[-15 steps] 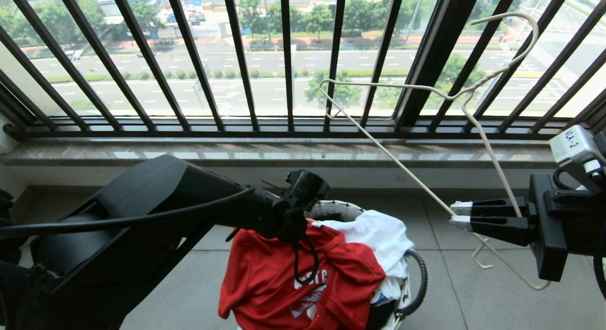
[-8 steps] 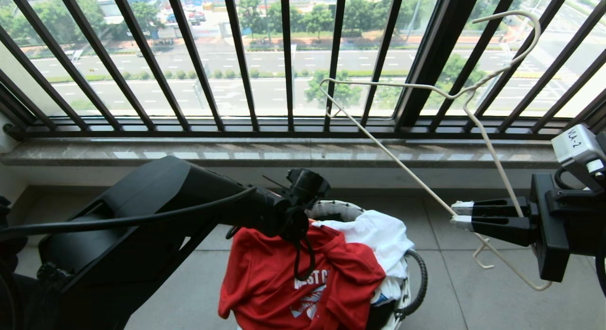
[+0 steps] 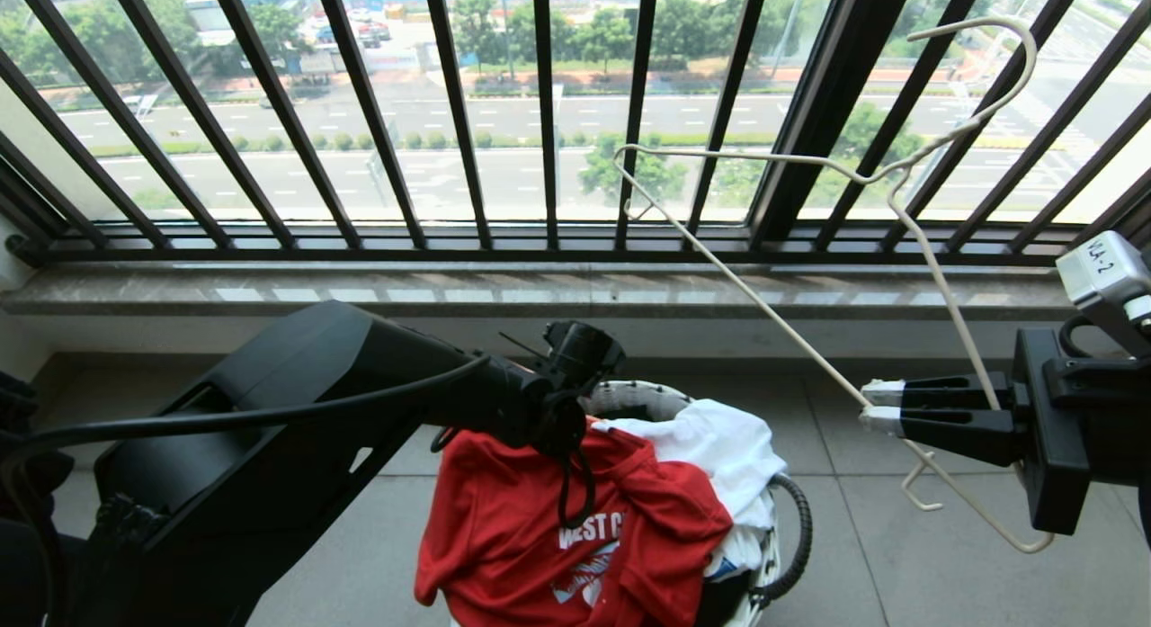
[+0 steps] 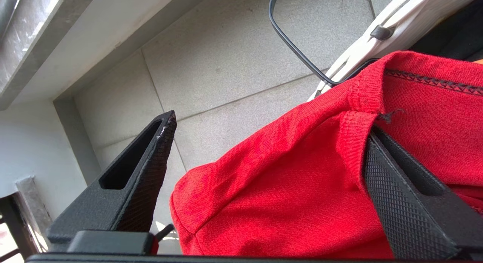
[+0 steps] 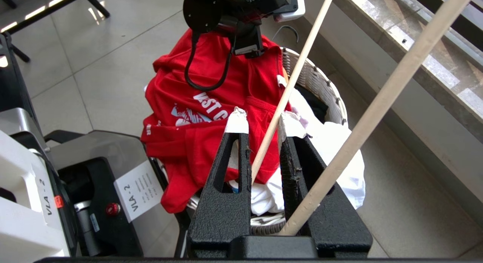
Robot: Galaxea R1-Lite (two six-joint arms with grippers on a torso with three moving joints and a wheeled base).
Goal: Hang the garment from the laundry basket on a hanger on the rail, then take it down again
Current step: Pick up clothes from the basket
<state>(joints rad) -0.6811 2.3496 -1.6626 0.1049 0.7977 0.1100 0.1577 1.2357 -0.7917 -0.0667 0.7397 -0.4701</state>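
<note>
Left end effector (image 4: pixel 264 157) now spread fully wide at red garment (image 3: pixel 539 528), one finger under collar, not clamped. Garment draped over laundry basket (image 3: pixel 629 398) rim. Right end effector (image 3: pixel 877 407) closed on hanger (image 3: pixel 764 294), unmoved. Grasp likely next.

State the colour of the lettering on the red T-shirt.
White, on the red T-shirt; it shows best in the head view.

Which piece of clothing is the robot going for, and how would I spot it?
Look below the barred window to the white-rimmed laundry basket on the floor. Draped over its near side, under the open left gripper, lies the garment: it alone is red with white lettering, while the cloth beside it is white.
</note>
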